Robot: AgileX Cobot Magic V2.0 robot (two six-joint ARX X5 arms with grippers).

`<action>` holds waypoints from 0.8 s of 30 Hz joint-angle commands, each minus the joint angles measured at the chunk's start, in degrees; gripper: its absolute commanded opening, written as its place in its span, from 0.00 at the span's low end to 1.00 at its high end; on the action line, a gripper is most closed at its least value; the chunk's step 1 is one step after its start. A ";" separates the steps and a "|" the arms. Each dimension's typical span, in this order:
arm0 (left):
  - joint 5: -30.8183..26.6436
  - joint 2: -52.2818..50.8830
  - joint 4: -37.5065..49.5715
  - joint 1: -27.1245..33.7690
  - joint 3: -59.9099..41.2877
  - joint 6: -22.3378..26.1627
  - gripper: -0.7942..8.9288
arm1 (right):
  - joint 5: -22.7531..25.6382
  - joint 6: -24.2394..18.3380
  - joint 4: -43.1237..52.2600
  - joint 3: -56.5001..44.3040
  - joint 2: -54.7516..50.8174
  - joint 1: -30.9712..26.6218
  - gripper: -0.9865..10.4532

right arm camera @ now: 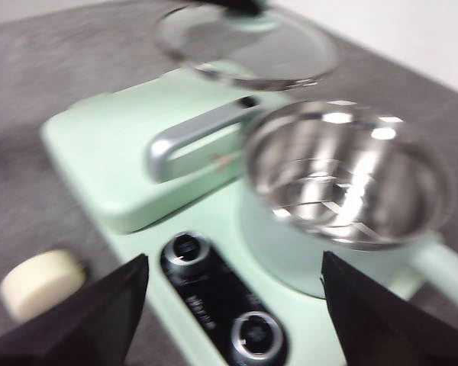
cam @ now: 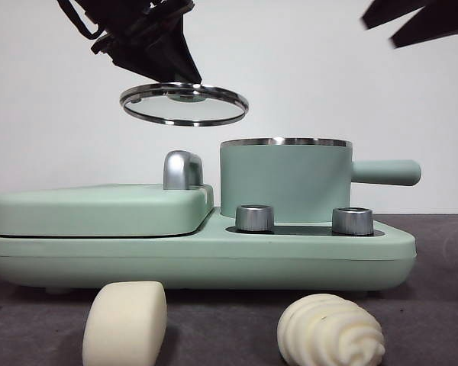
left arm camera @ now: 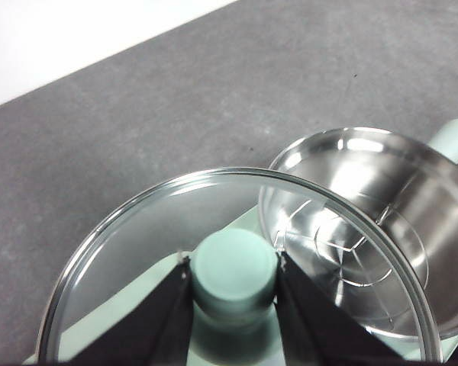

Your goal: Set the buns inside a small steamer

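My left gripper [left arm camera: 233, 268] is shut on the green knob [left arm camera: 234, 271] of the glass lid [cam: 184, 104], holding it in the air up and to the left of the small steamer [cam: 285, 180]. The steamer pot stands uncovered, its steel inside [left arm camera: 366, 229] bare. Two cream buns lie on the table in front of the appliance: a smooth block bun [cam: 125, 323] at the left and a spiral-ridged bun [cam: 330, 333] at the right. My right gripper [right arm camera: 233, 305] is open, hovering above the appliance's front with nothing between its jaws; it shows at the front view's top right corner [cam: 424, 23].
The mint-green appliance base [cam: 198, 255] carries on its left a flat hinged griddle lid [cam: 99, 210] with a chrome handle [cam: 182, 169], and two steel dials [cam: 255, 218] at the front. The steamer's straight handle [cam: 385, 172] points right. Dark grey table surface [left arm camera: 175, 114] surrounds it.
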 commanded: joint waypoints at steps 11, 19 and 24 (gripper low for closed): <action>-2.45 -7.72 1.05 3.10 -3.85 0.20 0.10 | 3.80 -2.75 3.80 0.74 13.42 19.80 0.40; -2.43 -13.81 0.81 6.88 -8.72 0.15 0.10 | 6.51 -2.71 8.48 0.74 22.73 29.73 0.40; -2.45 -15.08 0.87 7.58 -8.72 0.15 0.10 | 8.87 -2.25 11.06 1.01 29.46 34.05 0.40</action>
